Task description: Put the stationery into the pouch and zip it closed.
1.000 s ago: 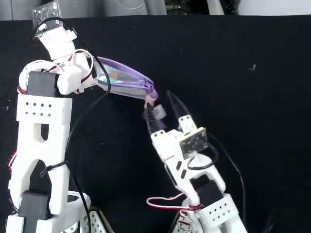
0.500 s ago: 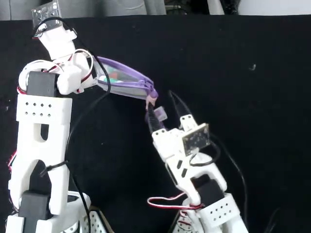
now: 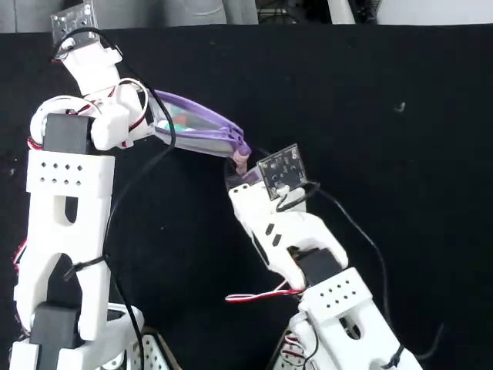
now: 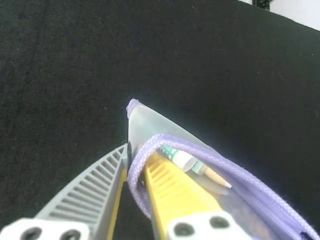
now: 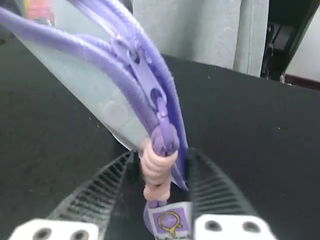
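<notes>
High view: the pouch (image 3: pixel 196 127) is held aloft left of the centre; in the left wrist view its open rim is pinched by the left gripper (image 4: pixel 131 152), stationery (image 4: pixel 195 165) already inside; in the right wrist view the zip pull (image 5: pixel 157 170) is straddled by the spread right gripper (image 5: pixel 160 155), so zipping is judged left.

Translucent purple-zippered pouch (image 3: pixel 202 132), aloft and tilted, mouth open, stationery (image 4: pixel 192 162) inside.

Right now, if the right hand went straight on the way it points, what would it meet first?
Most likely the pink zipper pull, which hangs inside the open right hand. Just behind it is the corner of the pouch. Depth is hard to judge.
</notes>
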Tool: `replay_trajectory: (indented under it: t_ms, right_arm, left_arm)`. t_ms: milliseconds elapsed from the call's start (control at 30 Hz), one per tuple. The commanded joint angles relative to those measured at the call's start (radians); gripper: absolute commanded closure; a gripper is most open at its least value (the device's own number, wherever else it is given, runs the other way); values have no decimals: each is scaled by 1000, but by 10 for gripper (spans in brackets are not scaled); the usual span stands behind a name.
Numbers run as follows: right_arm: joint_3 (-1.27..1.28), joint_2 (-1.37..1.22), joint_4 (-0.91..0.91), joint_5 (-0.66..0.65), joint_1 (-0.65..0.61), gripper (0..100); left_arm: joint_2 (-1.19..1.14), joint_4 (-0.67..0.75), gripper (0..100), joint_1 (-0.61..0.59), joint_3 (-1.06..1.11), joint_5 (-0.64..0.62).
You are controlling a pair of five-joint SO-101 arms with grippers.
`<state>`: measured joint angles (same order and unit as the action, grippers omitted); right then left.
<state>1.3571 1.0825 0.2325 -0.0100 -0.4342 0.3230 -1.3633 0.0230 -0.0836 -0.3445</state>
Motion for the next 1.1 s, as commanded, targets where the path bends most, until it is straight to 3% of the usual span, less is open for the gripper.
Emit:
replay_trajectory:
  t_ms: [0,367,633,1067]
  right_arm:
    - [-53,45,6,8,25,975]
    - [-96,173,137,2,69,988]
    - [-318,-73,252,0,120,988]
    - [-805,-476,503,-51,155,988]
  left_arm:
    - [-2,9,970,4,-4,6]
    - [11,15,969,7,-18,9]
    - [11,-77,719,79,-176,6]
    - [11,-98,722,110,-512,12]
